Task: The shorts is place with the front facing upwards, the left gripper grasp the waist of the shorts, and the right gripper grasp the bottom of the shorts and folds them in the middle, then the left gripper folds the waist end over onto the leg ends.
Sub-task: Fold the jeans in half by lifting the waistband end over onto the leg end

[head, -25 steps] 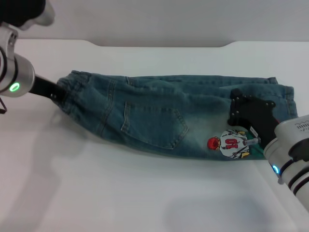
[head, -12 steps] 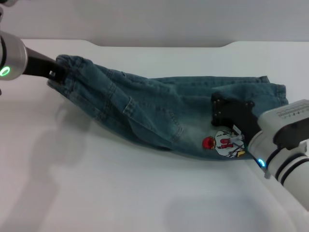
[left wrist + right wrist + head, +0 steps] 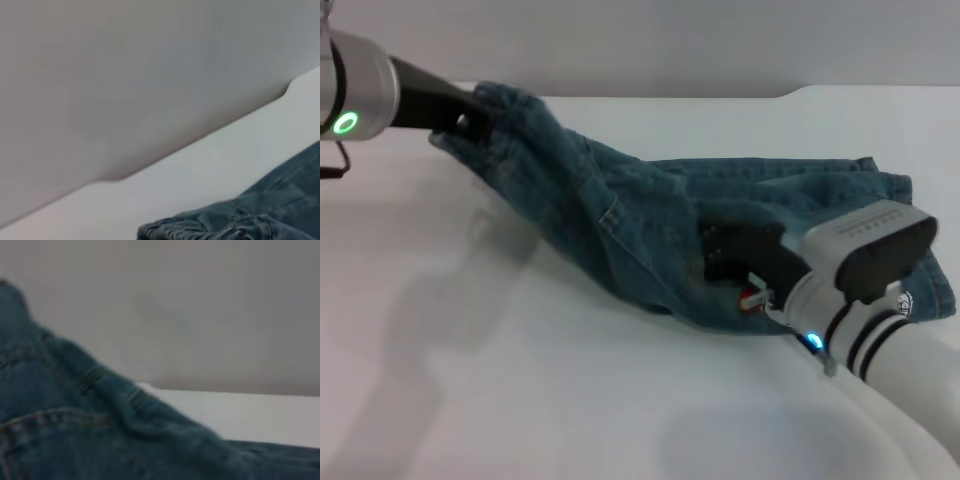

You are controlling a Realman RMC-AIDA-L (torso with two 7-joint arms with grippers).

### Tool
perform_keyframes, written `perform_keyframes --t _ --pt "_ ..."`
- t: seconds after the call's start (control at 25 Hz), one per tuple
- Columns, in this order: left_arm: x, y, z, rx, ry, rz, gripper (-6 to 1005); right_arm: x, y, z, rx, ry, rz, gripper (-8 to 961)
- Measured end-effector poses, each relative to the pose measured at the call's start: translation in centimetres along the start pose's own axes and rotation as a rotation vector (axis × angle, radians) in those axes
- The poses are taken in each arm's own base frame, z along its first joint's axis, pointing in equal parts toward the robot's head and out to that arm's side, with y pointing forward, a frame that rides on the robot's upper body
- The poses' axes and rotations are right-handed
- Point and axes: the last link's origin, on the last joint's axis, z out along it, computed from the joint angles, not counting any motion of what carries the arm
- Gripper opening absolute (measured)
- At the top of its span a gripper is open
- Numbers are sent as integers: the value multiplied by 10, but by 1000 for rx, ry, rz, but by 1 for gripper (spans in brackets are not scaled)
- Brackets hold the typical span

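The blue denim shorts [image 3: 620, 230] lie folded lengthwise across the white table [image 3: 520, 400]. Their leg ends [image 3: 900, 190] rest flat at the right. My left gripper [image 3: 470, 118] is shut on the waist [image 3: 510, 105] and holds it raised above the table at the far left, so the denim slopes down toward the middle. The right gripper [image 3: 725, 250] sits low on the middle of the shorts, covering most of the printed patch [image 3: 752, 298]. The left wrist view shows the bunched waist [image 3: 220, 227] beneath it. Denim [image 3: 60, 430] fills the lower left of the right wrist view.
A grey wall [image 3: 650, 40] runs behind the table's far edge [image 3: 660, 97]. Bare white tabletop stretches in front of the shorts and to the left. My right forearm [image 3: 880, 330] crosses the lower right corner.
The left gripper has lifted the waist off the table and carried it up and to the right. The right gripper has slid left along the shorts toward their middle, covering the patch.
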Motion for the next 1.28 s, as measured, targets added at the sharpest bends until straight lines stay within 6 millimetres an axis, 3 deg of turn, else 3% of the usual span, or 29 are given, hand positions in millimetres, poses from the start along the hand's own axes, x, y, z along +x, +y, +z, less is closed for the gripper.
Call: perform_keyframes --t 0.76,1.28 --pt "24 13 -14 -71 140 39 41 -8 7 17 -43 54 52 0" --pt "30 20 -15 -110 182 55 40 -22 44 31 -167 70 17 0"
